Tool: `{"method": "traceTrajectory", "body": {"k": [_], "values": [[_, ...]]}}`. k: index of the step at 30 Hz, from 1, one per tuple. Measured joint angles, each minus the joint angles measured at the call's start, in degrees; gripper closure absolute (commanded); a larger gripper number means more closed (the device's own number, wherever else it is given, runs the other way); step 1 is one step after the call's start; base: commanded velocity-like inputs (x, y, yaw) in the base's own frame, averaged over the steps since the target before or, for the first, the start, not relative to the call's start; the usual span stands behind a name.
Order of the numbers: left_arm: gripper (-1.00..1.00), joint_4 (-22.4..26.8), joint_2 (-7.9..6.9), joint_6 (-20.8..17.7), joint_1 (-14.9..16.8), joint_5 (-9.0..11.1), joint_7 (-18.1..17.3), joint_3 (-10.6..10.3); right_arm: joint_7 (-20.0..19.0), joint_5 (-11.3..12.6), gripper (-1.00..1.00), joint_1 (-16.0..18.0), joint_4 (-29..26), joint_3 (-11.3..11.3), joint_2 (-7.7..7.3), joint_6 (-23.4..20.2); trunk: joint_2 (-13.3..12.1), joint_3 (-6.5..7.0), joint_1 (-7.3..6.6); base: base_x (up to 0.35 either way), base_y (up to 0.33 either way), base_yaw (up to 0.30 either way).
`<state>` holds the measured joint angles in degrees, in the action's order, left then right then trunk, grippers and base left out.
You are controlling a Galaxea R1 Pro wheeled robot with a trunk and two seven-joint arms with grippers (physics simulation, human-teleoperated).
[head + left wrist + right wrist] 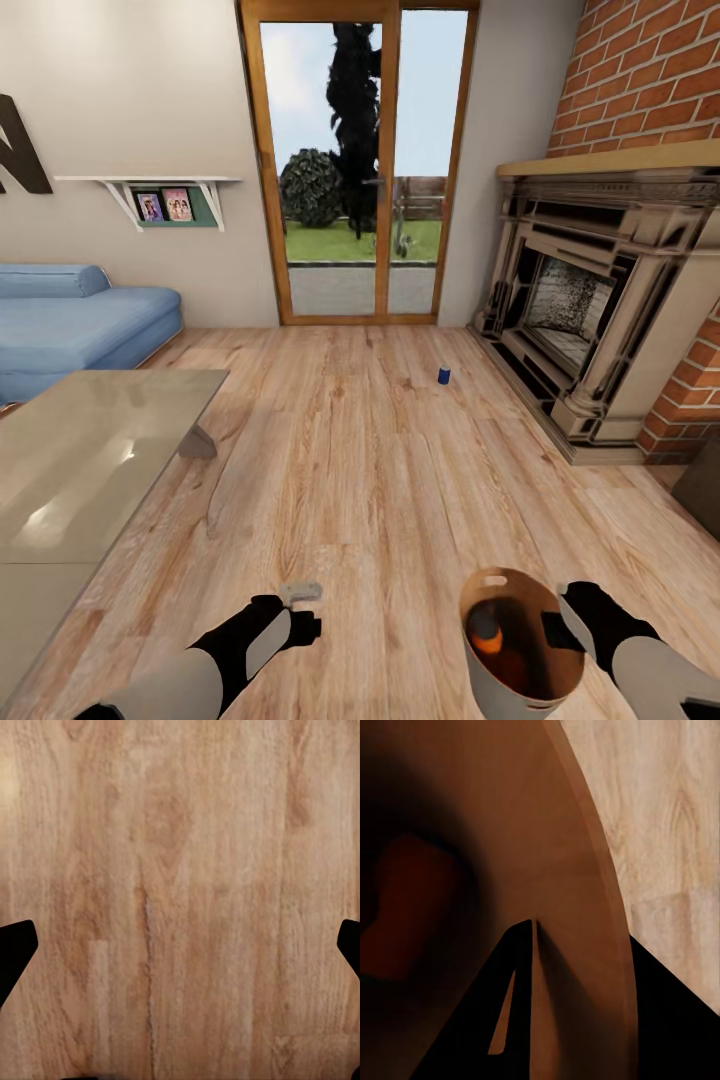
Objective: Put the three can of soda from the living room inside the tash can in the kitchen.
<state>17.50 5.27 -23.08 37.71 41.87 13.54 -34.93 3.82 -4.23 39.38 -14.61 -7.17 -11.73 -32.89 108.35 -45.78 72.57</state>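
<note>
A dark blue can of soda [444, 375] stands upright on the wood floor in front of the fireplace, well ahead of both arms. My right gripper [558, 628] is shut on the wall of the brown tash can [520, 690], held low at the right. An orange can of soda [487, 632] lies inside it. In the right wrist view one black finger [514, 1012] is inside the tash can's wall [577, 870] and the other is outside. My left gripper [300, 592] hangs open and empty over bare floor, its fingertips [15, 952] far apart.
A glass-topped low table [100, 450] stands at the left, with a blue sofa [70, 320] behind it. The beige ornate fireplace [590, 300] and its brick chimney fill the right side. A wood-framed glass door [360, 170] is straight ahead across open floor.
</note>
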Motion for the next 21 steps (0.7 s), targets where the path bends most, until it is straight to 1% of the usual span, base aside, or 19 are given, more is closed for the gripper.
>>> {"method": "traceTrajectory", "body": {"k": [2,3,5,6,7,12,16,18,21], "values": [[-1.0,-0.01,0.0,0.07,0.0,-0.02,0.0,-0.03,-0.08,-0.17,1.0,-0.16,-0.09,-0.05,0.04,1.04,0.0,0.0,0.0,0.0,0.0,0.0],[-1.0,0.0,0.0,0.08,0.0,-0.02,-0.02,-0.03,-0.11,-0.09,1.0,-0.5,0.03,-0.09,0.07,3.23,0.0,0.0,0.0,0.0,0.0,0.0],[-1.0,-0.01,0.0,0.11,0.0,-0.04,-0.01,-0.04,-0.1,-0.11,1.0,-0.95,0.15,-0.12,0.09,5.94,0.0,0.01,0.0,0.0,0.0,0.0],[-1.0,0.06,-0.03,0.11,0.0,-0.04,-0.03,-0.04,-0.17,0.06,1.0,-1.45,0.47,0.04,0.11,8.64,0.0,0.0,0.0,0.0,0.0,0.0],[-1.0,0.12,-0.05,0.13,0.0,-0.03,-0.06,-0.05,-0.26,-0.07,1.0,-1.58,0.3,-0.18,0.12,9.78,0.0,0.01,0.0,0.0,0.0,0.0],[-1.0,0.48,-0.08,0.14,0.0,-0.05,-0.08,-0.03,-0.13,-0.07,1.0,-1.88,0.47,0.16,0.33,11.27,0.0,0.0,0.0,0.0,0.0,0.0],[-1.0,0.58,-0.08,0.14,0.0,-0.05,-0.09,-0.04,0.0,0.15,1.0,-1.94,0.49,0.31,0.8,11.5,0.0,0.0,0.0,0.0,0.0,0.0],[-1.0,0.59,-0.09,0.15,0.0,-0.04,-0.18,-0.05,0.05,-0.14,1.0,-1.95,0.43,0.42,0.9,11.48,0.0,0.0,0.0,0.0,0.0,0.0],[-1.0,0.56,-0.12,0.77,0.0,-0.05,-1.13,-0.05,-0.02,0.02,1.0,-1.96,0.33,0.23,0.9,11.45,0.0,0.0,0.0,0.068,0.0,0.0]]}}
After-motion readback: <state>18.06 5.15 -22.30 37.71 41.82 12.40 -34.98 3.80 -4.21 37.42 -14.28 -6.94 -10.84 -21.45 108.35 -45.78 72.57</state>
